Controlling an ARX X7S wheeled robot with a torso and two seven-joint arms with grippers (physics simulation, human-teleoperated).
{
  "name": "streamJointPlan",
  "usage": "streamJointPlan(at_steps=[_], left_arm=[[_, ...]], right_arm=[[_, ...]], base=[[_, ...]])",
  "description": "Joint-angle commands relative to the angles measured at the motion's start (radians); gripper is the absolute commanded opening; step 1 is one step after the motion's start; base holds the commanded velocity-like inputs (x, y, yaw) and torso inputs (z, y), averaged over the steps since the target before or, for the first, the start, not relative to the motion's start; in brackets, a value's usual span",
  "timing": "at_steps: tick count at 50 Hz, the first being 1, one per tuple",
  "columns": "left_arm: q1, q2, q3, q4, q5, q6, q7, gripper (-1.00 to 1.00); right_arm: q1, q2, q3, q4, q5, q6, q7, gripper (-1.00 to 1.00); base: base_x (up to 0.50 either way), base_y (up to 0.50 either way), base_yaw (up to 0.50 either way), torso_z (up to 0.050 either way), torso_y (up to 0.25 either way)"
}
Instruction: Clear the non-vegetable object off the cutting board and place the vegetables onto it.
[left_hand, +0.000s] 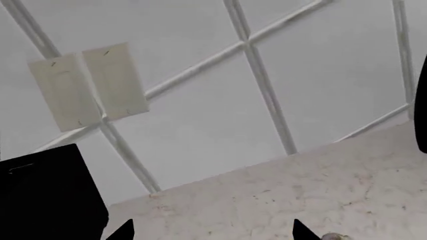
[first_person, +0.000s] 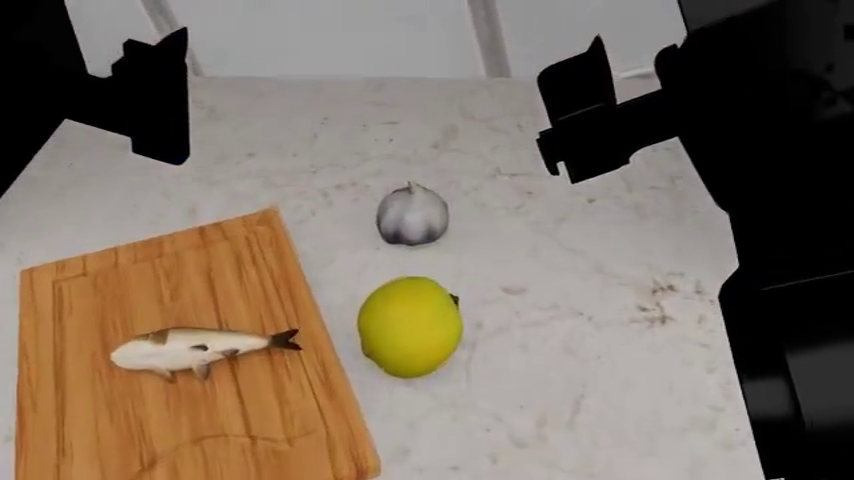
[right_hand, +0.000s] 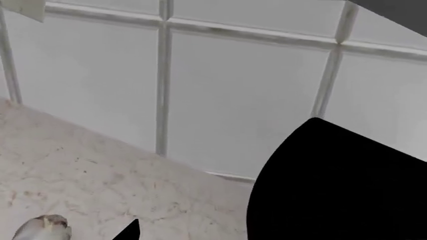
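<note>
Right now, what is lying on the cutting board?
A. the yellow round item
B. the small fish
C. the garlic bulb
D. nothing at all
B: the head view shows only the fish on the cutting board; the garlic and yellow item sit on the counter beside it.
</note>
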Motion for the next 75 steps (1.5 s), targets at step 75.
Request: streamJointPlan(at_steps=[75], left_arm=[[-0.056,-0.064,0.010,-0.113,-0.031,0.076,0.011,1.00]], right_arm=[[0.248,-0.033,-0.337,0.063,1.246,-0.038,0.401,1.00]], base=[[0.10,0.00,0.00,0.000,0.000]])
